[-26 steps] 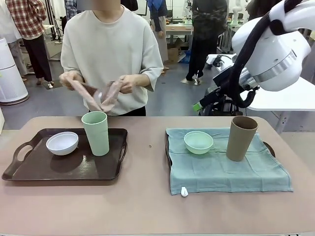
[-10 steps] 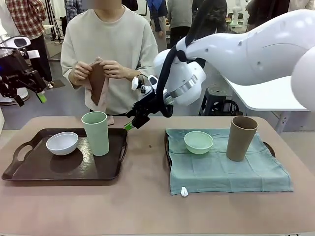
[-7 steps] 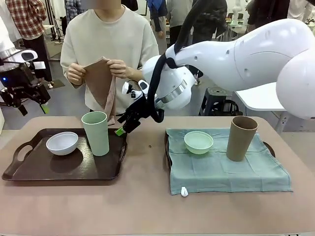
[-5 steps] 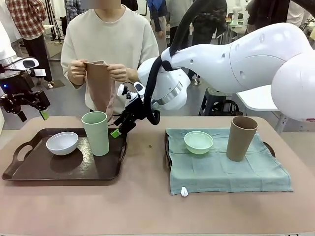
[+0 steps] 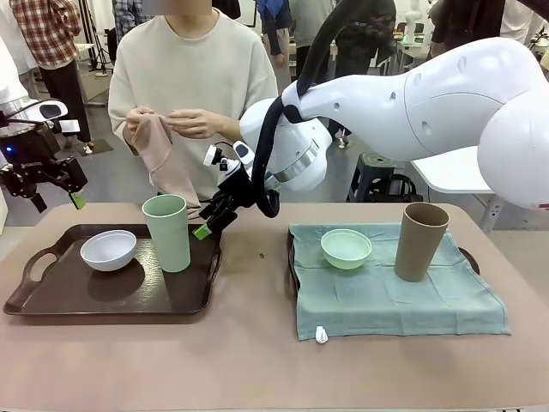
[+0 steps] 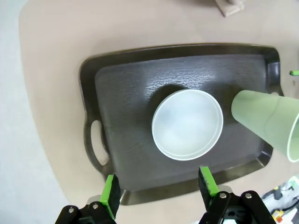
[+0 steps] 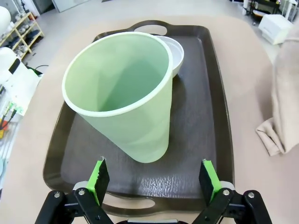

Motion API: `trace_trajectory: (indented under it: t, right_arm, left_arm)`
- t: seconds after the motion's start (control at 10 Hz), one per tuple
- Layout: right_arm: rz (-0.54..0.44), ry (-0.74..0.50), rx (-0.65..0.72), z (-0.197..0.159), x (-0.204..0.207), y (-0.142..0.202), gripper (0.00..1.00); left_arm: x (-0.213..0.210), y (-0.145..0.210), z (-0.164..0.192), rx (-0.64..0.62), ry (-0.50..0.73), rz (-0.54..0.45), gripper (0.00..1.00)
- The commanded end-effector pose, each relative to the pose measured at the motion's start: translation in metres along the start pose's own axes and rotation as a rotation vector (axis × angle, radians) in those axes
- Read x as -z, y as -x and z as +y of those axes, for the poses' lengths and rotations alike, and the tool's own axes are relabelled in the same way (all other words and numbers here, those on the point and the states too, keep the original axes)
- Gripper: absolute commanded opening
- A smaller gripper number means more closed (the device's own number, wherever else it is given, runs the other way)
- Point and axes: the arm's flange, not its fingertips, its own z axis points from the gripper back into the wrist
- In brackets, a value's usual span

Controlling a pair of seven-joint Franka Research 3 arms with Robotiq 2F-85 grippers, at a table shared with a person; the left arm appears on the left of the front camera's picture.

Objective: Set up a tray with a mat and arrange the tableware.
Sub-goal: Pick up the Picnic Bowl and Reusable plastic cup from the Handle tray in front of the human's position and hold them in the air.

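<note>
Your right gripper (image 7: 153, 179), spread, faces the tumbler (image 7: 121, 93) on the tray (image 5: 51, 296). Your left gripper (image 6: 159, 189), spread too, hovers over the white bowl (image 6: 187, 123). Next, likely grip both, clearing room for the mat (image 5: 163, 159).

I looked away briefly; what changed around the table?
The right gripper swung across from the right side to the pale-green tumbler, open, holding nothing. The left gripper came in above the dark tray's left end, open. The person shook out the tan cloth. The white bowl, mint-green bowl, tan tumbler and mat stayed put.
</note>
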Motion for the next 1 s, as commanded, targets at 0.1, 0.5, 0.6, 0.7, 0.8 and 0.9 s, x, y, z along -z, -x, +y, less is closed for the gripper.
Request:
trace_trajectory:
  t: [0.1,0.5,0.6,0.7,0.8,0.9]
  right_arm:
    - [-0.004,-0.051,0.021,0.01,0.013,0.008,1.0]
    - [-0.024,-0.02,0.001,0.005,0.023,0.011,1.0]
    - [-0.029,-0.032,-0.005,0.001,0.029,0.009,1.0]
    - [-0.041,-0.034,-0.011,-0.002,0.034,0.008,1.0]
    - [-0.062,-0.036,-0.019,-0.005,0.043,0.006,1.0]
    - [-0.064,-0.057,-0.021,-0.005,0.05,0.003,1.0]
  left_arm:
    - [0.006,-0.005,-0.001,-0.002,-0.038,0.013,0.88]
    - [0.015,-0.009,-0.003,0.056,-0.018,0.044,0.88]
    - [0.018,-0.009,-0.004,0.073,-0.023,0.051,0.88]
    - [0.023,-0.007,-0.007,0.091,-0.025,0.057,0.88]
    - [0.027,-0.006,-0.01,0.13,-0.015,0.064,0.88]
    - [0.031,-0.005,-0.012,0.148,-0.02,0.07,0.88]
